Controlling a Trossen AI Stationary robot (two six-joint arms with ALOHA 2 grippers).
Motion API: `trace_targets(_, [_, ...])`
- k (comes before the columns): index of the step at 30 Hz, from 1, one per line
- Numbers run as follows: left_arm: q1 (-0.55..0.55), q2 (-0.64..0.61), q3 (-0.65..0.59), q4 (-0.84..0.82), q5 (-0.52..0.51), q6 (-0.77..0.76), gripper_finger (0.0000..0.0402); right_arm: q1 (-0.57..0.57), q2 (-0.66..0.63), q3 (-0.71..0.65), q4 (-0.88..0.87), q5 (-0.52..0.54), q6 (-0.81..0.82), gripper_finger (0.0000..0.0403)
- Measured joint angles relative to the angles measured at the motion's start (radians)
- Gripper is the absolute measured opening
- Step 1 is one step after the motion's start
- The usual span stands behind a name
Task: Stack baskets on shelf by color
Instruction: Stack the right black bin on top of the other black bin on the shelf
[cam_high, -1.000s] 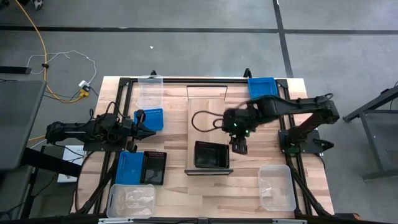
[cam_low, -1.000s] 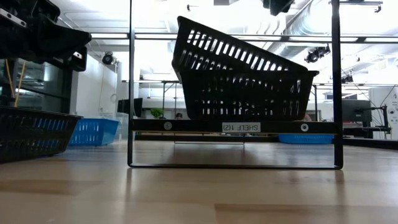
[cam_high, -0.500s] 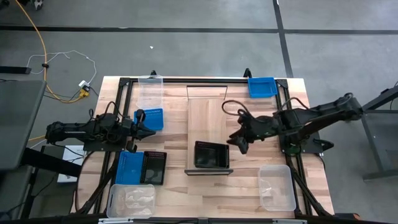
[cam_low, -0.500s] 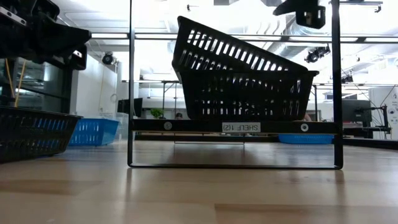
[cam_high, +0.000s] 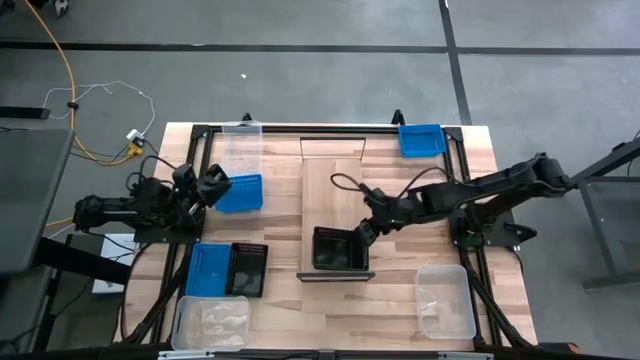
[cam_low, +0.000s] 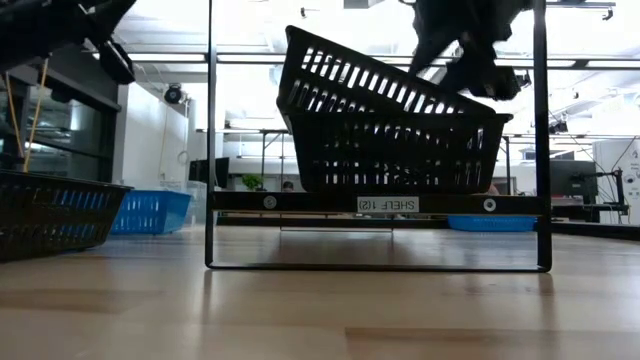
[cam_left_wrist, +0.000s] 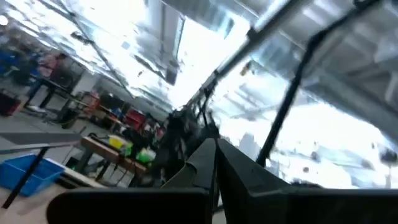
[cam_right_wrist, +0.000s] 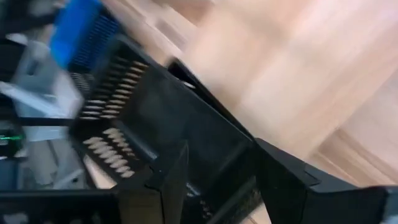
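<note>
Altogether nine baskets show from above: three black, three blue, three clear — that is, two black nested on the shelf, one black on the bench, three blue and three clear.

Two black perforated baskets sit on the near end of the shelf; the low view shows the upper one tilted, one end raised, inside the lower one. A third black basket lies on the bench to the left, touching a blue basket. A second blue basket lies just beside the left claw, and a third blue one sits at the far right corner. Clear baskets number three: one at the far edge, one at the near left corner, one at the near right.

The right claw hangs at the right edge of the stacked black baskets, fingers spread apart, grasping nothing that I can make out. The left claw is clenched on nothing, raised above the bench's left side.
</note>
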Motion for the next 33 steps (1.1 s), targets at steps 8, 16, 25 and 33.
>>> trace_targets(8, [0.001,0.237,0.145,-0.112,-0.031,0.053,0.0003,0.024,0.024,0.000,-0.012,0.006,0.103,0.0165])
trace_targets(16, [0.027,0.502,0.297,-0.164,-0.023,0.241,0.0003,0.024,0.034,0.001,-0.054,0.048,-0.049,0.0165])
trace_targets(25, [0.073,0.605,0.342,-0.167,-0.023,0.392,0.0003,0.025,0.039,0.002,-0.034,0.058,-0.391,0.0165])
trace_targets(33, [0.107,0.606,0.342,-0.178,-0.074,0.394,0.0003,0.021,0.062,0.002,0.000,0.141,-0.601,0.0165])
